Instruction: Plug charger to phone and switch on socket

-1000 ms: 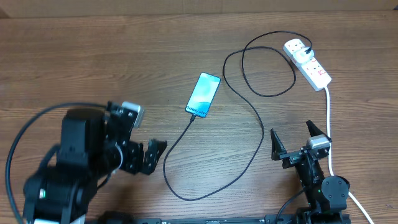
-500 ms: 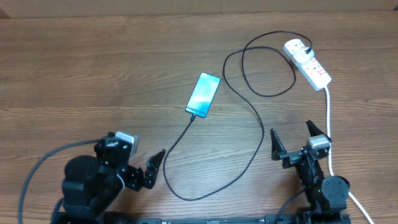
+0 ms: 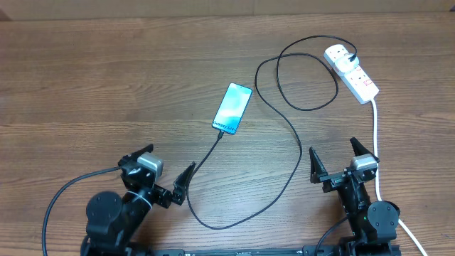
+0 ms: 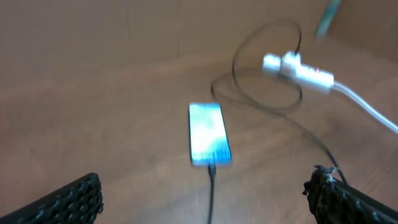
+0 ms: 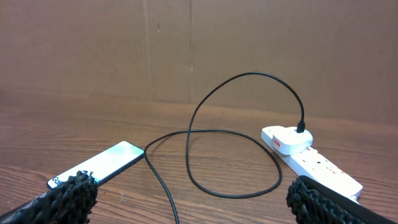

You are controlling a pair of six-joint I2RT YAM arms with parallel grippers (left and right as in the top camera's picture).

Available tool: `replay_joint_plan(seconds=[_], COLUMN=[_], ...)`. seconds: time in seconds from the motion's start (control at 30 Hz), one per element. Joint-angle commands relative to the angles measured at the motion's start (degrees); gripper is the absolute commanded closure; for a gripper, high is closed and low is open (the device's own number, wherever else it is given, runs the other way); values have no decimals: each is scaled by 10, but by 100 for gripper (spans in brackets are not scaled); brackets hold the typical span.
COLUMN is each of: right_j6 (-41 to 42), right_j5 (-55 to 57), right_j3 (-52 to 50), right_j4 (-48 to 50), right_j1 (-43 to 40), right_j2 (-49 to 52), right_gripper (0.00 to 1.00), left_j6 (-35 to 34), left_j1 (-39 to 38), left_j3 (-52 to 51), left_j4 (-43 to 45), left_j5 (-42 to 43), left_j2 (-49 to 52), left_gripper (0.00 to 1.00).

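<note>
Left end effector (image 4: 205,186) and right end effector (image 5: 193,186) released, empty — limp charger (image 5: 249,74): I'd pinch its stiff tip at the phone's (image 3: 232,108) six o'clock.

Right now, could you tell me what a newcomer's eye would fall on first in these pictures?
Most likely the lit blue phone mid-table, with the thin black charger running from its near end in big loops to a plug in the white socket at the far right. Next, the left gripper and right gripper at the near edge, both open and empty.
</note>
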Motion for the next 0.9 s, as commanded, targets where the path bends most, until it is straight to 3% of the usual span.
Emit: replay_joint_plan(seconds=[0.0,0.3,0.57,0.87], right_j6=[3,3,3,3], right_j5=[2,2,2,2], right_j3=[-6,-6,-6,-6], right_j4=[2,2,2,2], right_j1=[-3,-3,-3,-3], right_j2=[-5,-5,-5,-5], right_gripper=[0,0,0,0], left_j6=[-26,-63,-78,-93], left_j1=[20,83,103,116], left_j3=[-45,-150,-210,-210], left_j4=[46,174,289,245], left_j5=[7,6,-19,-122], left_j2=[-39,-137,-144,-144], left_gripper=[0,0,0,0])
